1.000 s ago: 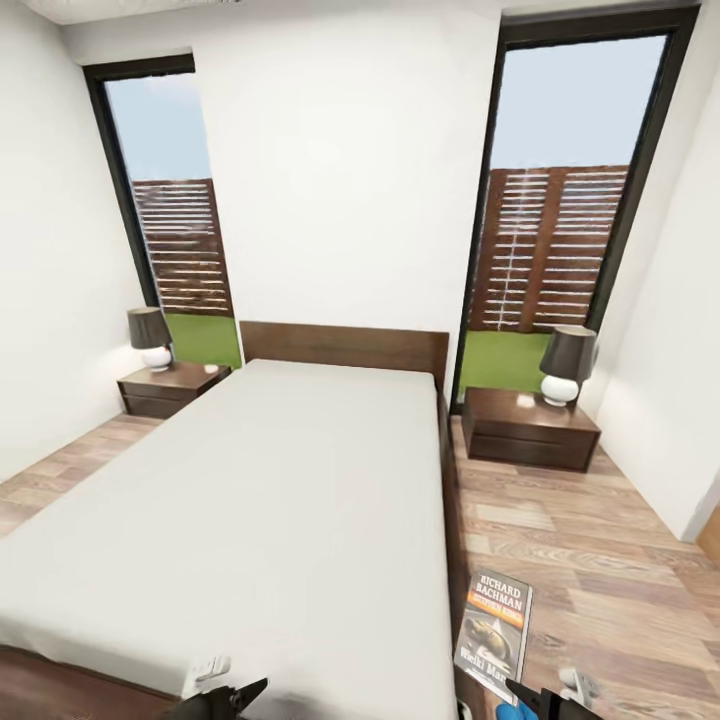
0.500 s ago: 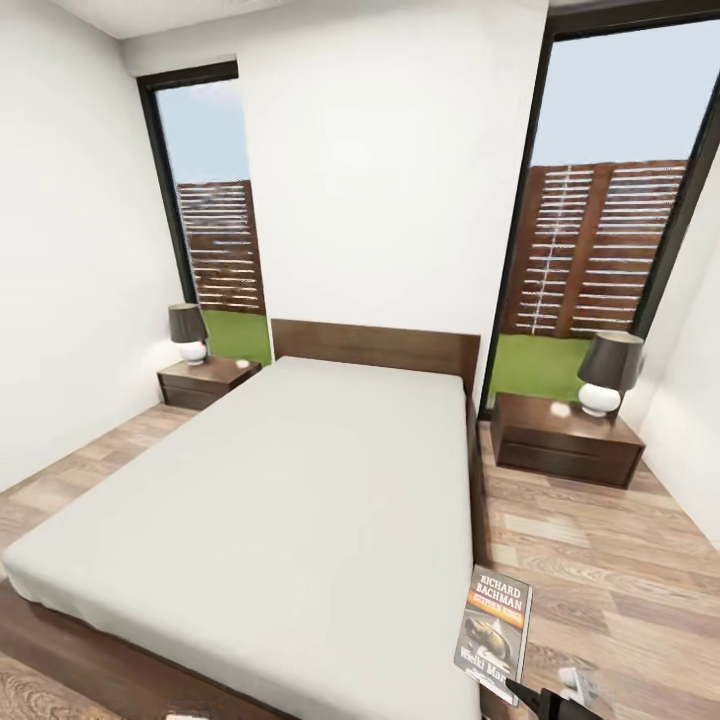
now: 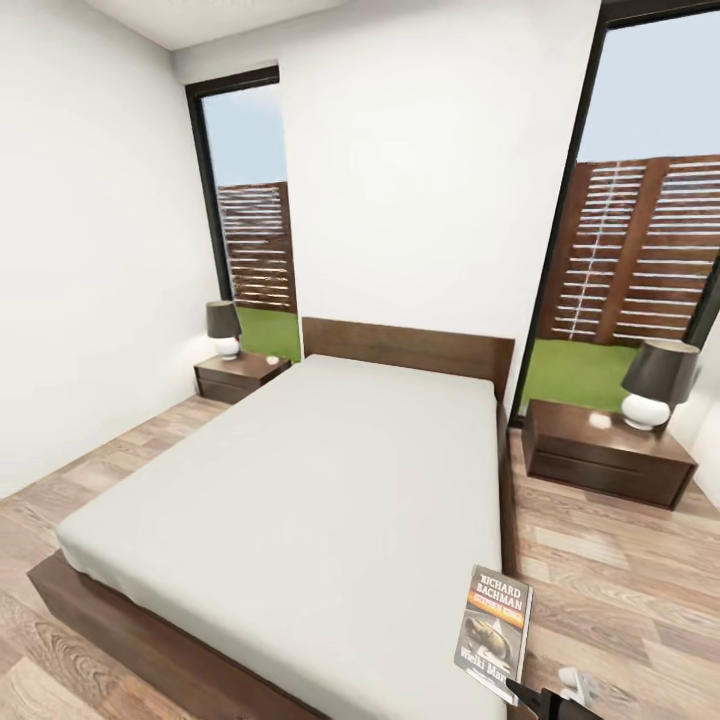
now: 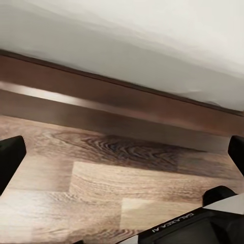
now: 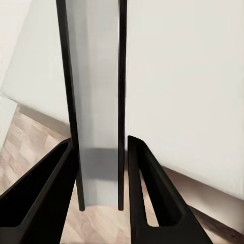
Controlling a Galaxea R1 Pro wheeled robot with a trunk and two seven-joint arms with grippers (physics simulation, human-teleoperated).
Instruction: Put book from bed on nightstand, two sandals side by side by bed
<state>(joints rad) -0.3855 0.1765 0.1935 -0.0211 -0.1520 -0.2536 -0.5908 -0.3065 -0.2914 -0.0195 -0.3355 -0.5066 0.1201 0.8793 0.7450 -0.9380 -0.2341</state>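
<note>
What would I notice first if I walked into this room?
Probably the big bed with its plain grey mattress, taking up the middle of the room. Next, the book with white letters and an orange band, held upright in the robot's right hand at the bed's near corner. Behind the bed, tall windows show a slatted fence and green grass.

matt grey mattress (image 3: 330, 480), grained wood floor (image 3: 610, 580)
</note>
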